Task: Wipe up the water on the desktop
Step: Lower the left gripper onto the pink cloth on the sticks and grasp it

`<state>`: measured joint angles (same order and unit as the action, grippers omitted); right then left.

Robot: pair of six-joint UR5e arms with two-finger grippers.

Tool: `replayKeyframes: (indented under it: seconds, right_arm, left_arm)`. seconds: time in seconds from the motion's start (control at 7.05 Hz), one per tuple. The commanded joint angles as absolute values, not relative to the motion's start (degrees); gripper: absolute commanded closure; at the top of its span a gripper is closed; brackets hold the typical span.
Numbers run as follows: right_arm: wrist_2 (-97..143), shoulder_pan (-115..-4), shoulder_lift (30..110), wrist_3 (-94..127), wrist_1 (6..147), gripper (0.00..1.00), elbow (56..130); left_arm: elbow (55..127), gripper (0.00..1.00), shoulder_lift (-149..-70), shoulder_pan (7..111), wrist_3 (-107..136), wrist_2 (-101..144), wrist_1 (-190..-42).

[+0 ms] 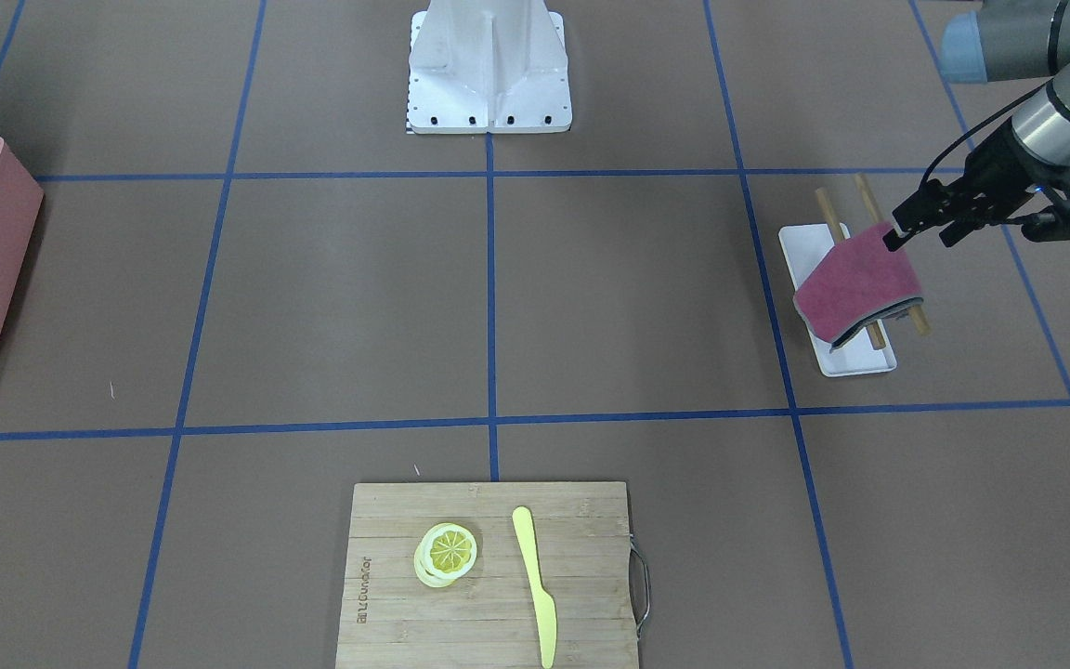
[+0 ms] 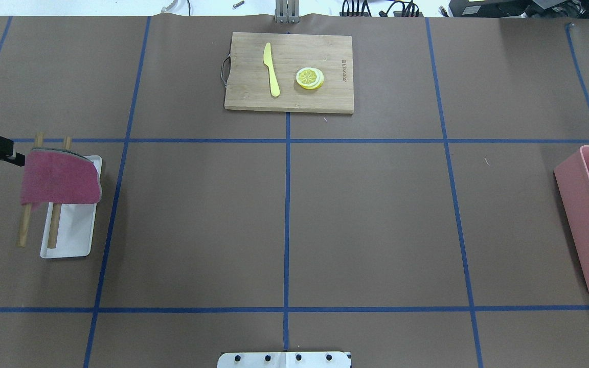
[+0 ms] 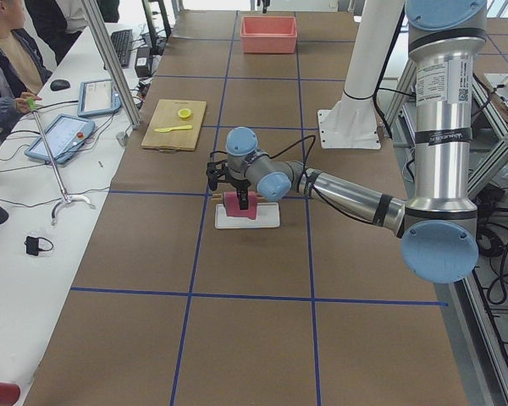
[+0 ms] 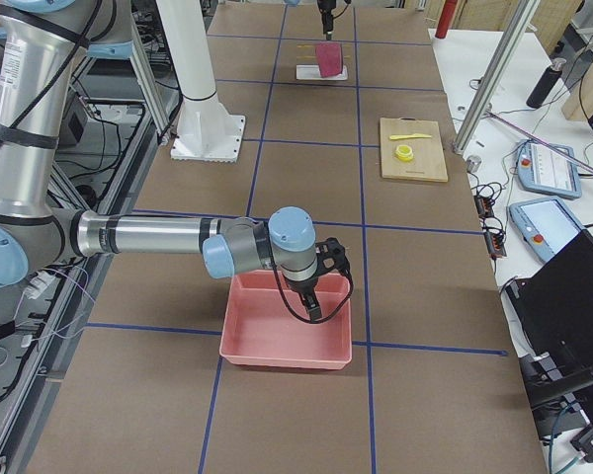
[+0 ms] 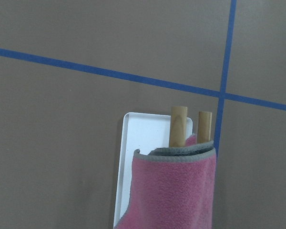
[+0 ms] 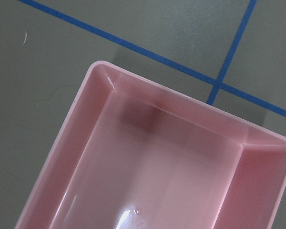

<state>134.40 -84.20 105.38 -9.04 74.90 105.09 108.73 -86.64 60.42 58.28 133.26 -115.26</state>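
Cloth (image 1: 855,293) (pink) lies below open left end effector (image 1: 897,234).

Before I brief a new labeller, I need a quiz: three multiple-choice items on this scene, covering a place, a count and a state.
1. The yellow knife lies: A on the cutting board; B in the pink bin; C on the white tray.
2. Wooden rods under the cloth: A one; B two; C four.
3. The left end effector is: A open above the board; B open above the cloth; C inside the bin.
Key: 1 A, it lies beside the lemon slices; 2 B, two rod ends show; 3 B, its jaws are apart.
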Motion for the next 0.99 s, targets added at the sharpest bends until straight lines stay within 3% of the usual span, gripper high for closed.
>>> replayKeyframes:
  seconds: [0.0,0.28,0.85]
  right_arm:
    - [134.38,-84.2,105.38,-9.05,74.79,0.0,104.24]
    - [134.38,-84.2,105.38,-9.14,74.79,0.0,103.63]
    - [134.38,-84.2,105.29,-9.14,74.79,0.0,102.92]
  left_arm:
    - [106.62,0.15,-87.97,60.03,58.45,132.54,-115.31]
    - [106.44,0.25,-88.15,60.03,58.54,132.54,-115.31]
    - [105.29,0.27,-89.03,59.5,58.62,132.63,-115.4]
